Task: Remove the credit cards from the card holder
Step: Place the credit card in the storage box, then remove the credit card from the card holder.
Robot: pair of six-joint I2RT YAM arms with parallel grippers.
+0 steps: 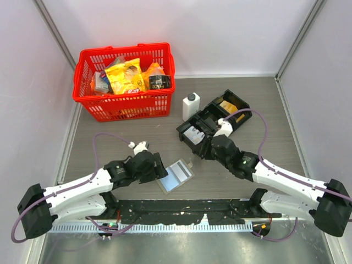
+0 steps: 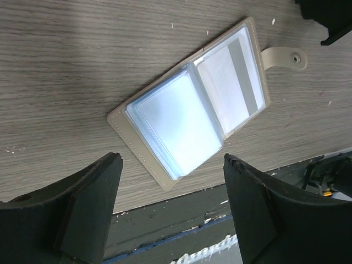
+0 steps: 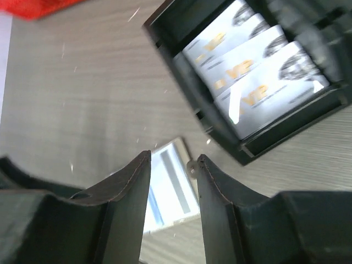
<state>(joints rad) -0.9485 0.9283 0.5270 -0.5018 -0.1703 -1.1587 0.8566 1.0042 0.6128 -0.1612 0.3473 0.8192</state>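
Grey wood-grain tabletop, enclosed by pale walls. The card holder [image 1: 175, 176] lay open and flat on it, clear sleeves facing up, its snap tab [image 2: 283, 58] sticking out on the far side. One sleeve showed what I took for a card with a grey stripe [image 2: 242, 71]. Glare whitened the other sleeve, so I could not tell what it held.

I judged slipping to be the main risk. Nothing pinned the holder down, and its sleeves looked slick, so a fingertip dragging at a card could push the whole holder along the table. Pinching sleeve and card together could lift everything at once.

The left gripper [image 1: 159, 168] hovered just beside the holder on the left arm's side. Its jaws were spread wide, gripping and touching nothing. The right gripper [image 3: 173, 181] hung above and beyond the holder's far right corner. Its jaws were parted by a narrow gap, with nothing between them.

Past that gripper from the holder sat a black tray [image 1: 234, 102] with three printed cards [image 3: 253, 77] fanned in one compartment. A white bottle [image 1: 190, 105] stood beyond the holder, and a red basket [image 1: 124, 80] farther off to the far left.
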